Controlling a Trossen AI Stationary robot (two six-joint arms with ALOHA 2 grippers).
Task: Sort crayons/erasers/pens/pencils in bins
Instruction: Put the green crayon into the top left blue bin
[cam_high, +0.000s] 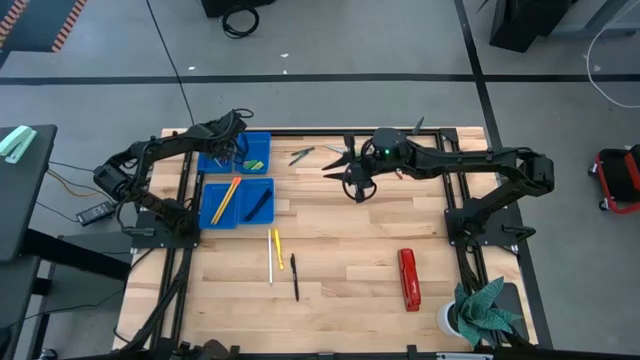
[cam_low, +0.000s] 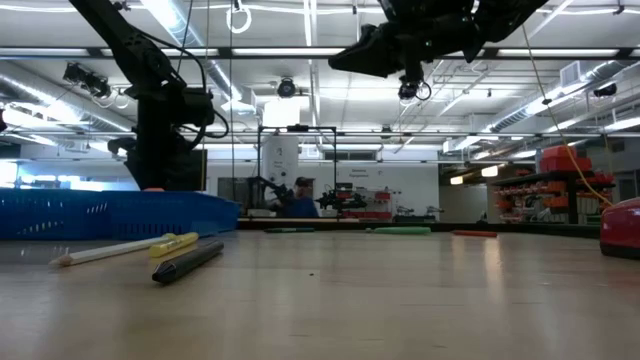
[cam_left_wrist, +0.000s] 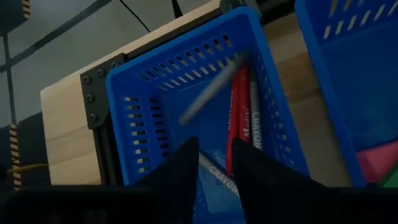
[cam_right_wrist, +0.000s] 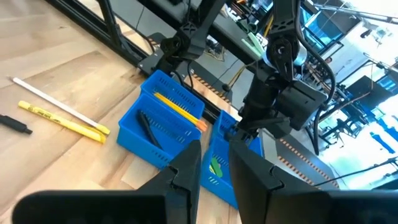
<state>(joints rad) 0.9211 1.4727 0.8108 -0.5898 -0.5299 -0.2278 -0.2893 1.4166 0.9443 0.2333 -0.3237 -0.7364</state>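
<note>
My left gripper (cam_high: 228, 150) (cam_left_wrist: 214, 168) hangs open over the far-left blue bin (cam_left_wrist: 134, 118). That bin holds red crayons (cam_left_wrist: 239, 112) and a blurred grey stick (cam_left_wrist: 211, 93); no finger touches them. The neighbouring bin (cam_left_wrist: 360, 74) holds pink and green pieces (cam_left_wrist: 379, 165). Two nearer bins hold orange and yellow pencils (cam_high: 226, 198) and a black pen (cam_high: 258, 204). A white pencil (cam_high: 270, 257), a yellow pencil (cam_high: 279, 248) and a black pen (cam_high: 295, 277) lie flat on the table. My right gripper (cam_high: 357, 185) (cam_right_wrist: 214, 165) is open and empty, high above the table's middle.
A small dark tool lies near the far edge, between the two grippers. A red stapler (cam_high: 408, 279) lies on the near right part of the table, and a potted plant (cam_high: 485, 310) stands at the near right corner. Bare wood (cam_high: 350, 250) spreads between stapler and pencils.
</note>
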